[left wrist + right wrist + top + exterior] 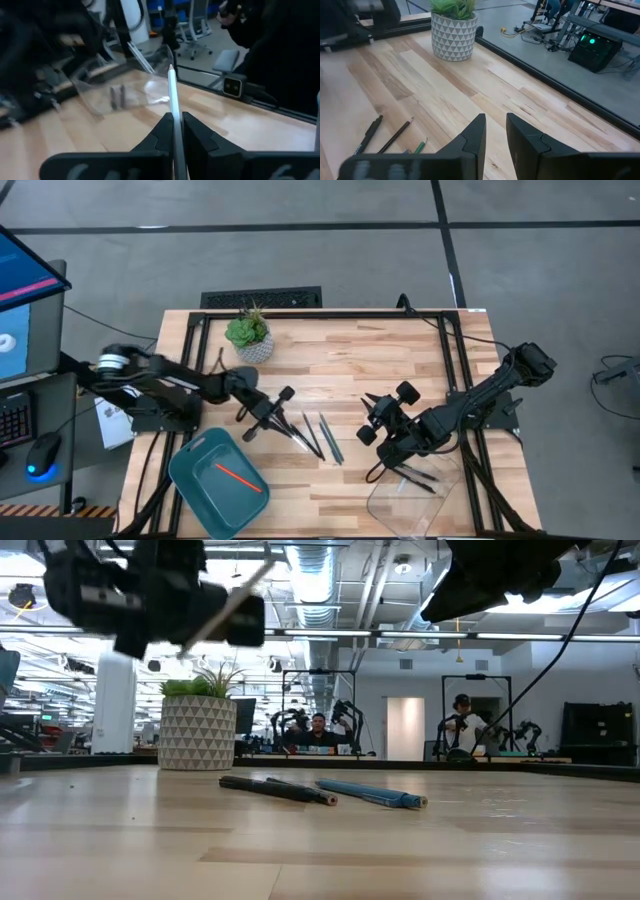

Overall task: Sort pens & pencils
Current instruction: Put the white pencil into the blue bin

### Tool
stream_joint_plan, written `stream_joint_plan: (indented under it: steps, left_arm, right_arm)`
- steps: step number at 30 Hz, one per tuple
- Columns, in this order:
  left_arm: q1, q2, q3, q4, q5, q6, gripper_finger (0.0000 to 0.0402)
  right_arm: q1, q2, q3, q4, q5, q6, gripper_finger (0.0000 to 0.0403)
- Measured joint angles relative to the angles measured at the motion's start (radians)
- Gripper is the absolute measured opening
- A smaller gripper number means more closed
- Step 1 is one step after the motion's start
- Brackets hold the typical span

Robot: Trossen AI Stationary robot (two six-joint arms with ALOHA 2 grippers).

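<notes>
My left gripper (268, 413) hangs above the table just left of the loose sticks, shut on a slim pale-looking stick (173, 90). Several sticks (315, 436) lie flat on the wood, among them a teal-blue pen (370, 795) and a black one (275, 788). An orange-red pencil (237, 477) lies in the blue tray (190, 470). Black pens (415, 475) lie in the clear tray (440, 505). My right gripper (496, 125) hovers between the loose sticks and the clear tray, open by a narrow gap and holding nothing. My left gripper pinches the slim stick between its two fingers (162, 132). The stick runs along the fingers, and its free end (171, 70) juts out well past the fingertips. It is lifted clear of the table and tilted in the low view (240, 595).
A potted plant (249, 336) stands near the far edge, left of centre. The blue tray sits at the near left and the clear tray at the near right. Bare wood lies between and beyond the arms. People sit in the room behind the table (318, 732).
</notes>
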Motion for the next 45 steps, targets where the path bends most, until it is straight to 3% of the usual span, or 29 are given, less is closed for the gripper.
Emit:
stream_joint_plan:
  steps: [10, 18, 24, 37, 45]
  left_arm:
    - [0.001, -0.337, 0.000, -0.387, -0.134, 0.084, 0.0009]
    - [-0.025, -0.442, 0.000, -0.603, 0.036, -0.066, 0.0009]
    - [-0.136, -0.480, 0.000, -0.659, 0.025, -0.174, 0.0009]
    - [-0.442, -0.573, 0.000, -0.788, -0.356, -0.180, 0.0009]
    - [-0.556, -0.701, 0.000, -0.946, -0.543, -0.305, 0.0009]
  right_arm:
    - [0.000, 0.000, 0.000, 0.001, 0.000, 0.000, 0.0098]
    - [0.000, 0.000, 0.000, 0.003, 0.000, 0.000, 0.0098]
    - [0.000, 0.000, 0.000, 0.003, 0.000, 0.000, 0.0098]
    - [0.002, 0.000, 0.000, 0.003, 0.000, 0.000, 0.0098]
    - [0.002, 0.000, 0.000, 0.003, -0.001, 0.000, 0.0098]
